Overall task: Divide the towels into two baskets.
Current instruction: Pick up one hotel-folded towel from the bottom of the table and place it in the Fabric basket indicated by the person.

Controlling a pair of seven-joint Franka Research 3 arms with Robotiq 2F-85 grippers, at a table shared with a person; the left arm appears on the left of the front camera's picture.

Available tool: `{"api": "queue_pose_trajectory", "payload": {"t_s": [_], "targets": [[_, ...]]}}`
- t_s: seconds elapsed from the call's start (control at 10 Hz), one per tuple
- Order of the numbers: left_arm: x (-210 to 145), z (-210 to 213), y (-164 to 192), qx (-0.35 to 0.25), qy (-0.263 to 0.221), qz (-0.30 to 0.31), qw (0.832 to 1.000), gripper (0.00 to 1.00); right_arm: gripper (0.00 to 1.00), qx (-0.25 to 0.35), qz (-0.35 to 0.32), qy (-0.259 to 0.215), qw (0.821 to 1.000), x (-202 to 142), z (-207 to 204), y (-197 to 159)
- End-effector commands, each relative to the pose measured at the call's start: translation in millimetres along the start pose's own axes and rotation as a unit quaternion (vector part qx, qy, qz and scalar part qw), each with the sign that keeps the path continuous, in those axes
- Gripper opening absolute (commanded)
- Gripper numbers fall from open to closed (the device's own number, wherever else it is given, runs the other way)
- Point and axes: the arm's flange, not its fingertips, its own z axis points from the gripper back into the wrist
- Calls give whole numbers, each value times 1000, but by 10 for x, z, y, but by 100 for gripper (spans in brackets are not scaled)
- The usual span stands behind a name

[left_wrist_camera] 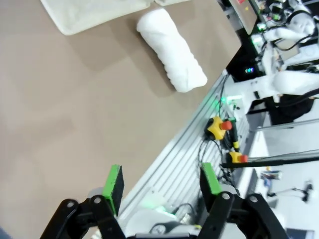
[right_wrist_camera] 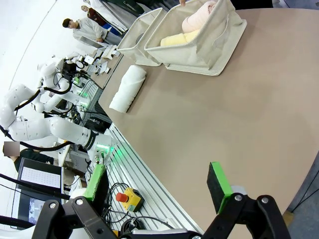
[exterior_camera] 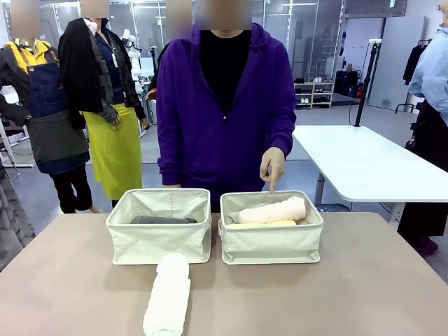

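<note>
Two cream canvas baskets stand side by side at the table's far side. The left basket [exterior_camera: 159,234] holds the dark grey towel [exterior_camera: 162,220]. The right basket [exterior_camera: 271,238] holds the pale pink towel [exterior_camera: 273,211] lying over the pale yellow towel [exterior_camera: 262,225]; the person's hand [exterior_camera: 272,166] points down at it. The white towel [exterior_camera: 168,295] lies on the table in front of the left basket. My left gripper [left_wrist_camera: 162,184] hangs open over the table's near edge, the white towel [left_wrist_camera: 171,49] far ahead. My right gripper [right_wrist_camera: 159,184] is open above the near edge, away from the right basket [right_wrist_camera: 199,42].
A person in a purple hoodie [exterior_camera: 224,105] stands close behind the baskets. The brown table [exterior_camera: 364,280] has bare room on both sides of the white towel. Off its near edge lie an aluminium rail and emergency-stop buttons [left_wrist_camera: 222,128]. A white table [exterior_camera: 364,161] stands at the back right.
</note>
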Motion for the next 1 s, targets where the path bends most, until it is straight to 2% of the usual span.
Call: {"api": "queue_pose_trajectory", "payload": {"t_s": [0.0, 0.1, 0.4, 0.6, 0.9], "targets": [[245, -289, -420, 20, 61, 32, 997, 78, 100, 3, -5, -7, 1000, 5, 0, 50], [411, -481, -600, 24, 72, 40, 996, 78, 100, 3, -5, -7, 1000, 5, 0, 50], [901, -1161, -1094, 134, 91, 32, 986, 78, 100, 3, -5, -7, 1000, 5, 0, 50], [1064, -1627, -1305, 162, 68, 23, 984, 78, 100, 3, -5, -7, 1000, 5, 0, 50], [1403, -2282, -1531, 200, 27, 60, 978, 78, 100, 3, -5, -7, 1000, 5, 0, 50]]}}
